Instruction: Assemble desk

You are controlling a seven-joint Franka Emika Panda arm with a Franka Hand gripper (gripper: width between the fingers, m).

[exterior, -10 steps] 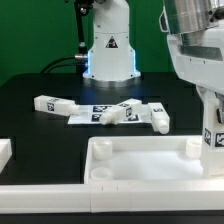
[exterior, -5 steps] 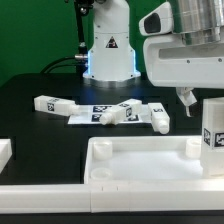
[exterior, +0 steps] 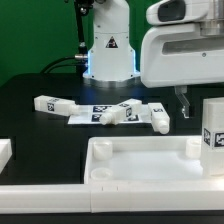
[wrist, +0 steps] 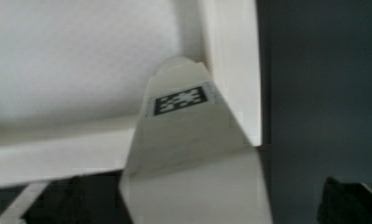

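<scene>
The desk's white tray-like tabletop lies at the front of the black table. One white square leg with a tag stands upright at the tabletop's corner on the exterior view's right. My gripper hovers just above that leg, open; one finger hangs beside the leg, apart from it. In the wrist view the same leg rises between my two dark fingertips, with gaps on both sides, and the gripper holds nothing. The tabletop's rim runs behind the leg.
Three loose white legs lie on and around the marker board behind the tabletop. The arm's base stands at the back. A white block sits at the left edge.
The gripper has opened, let go of the upright leg, and turned above it. The leg has stayed standing in the tabletop's corner.
</scene>
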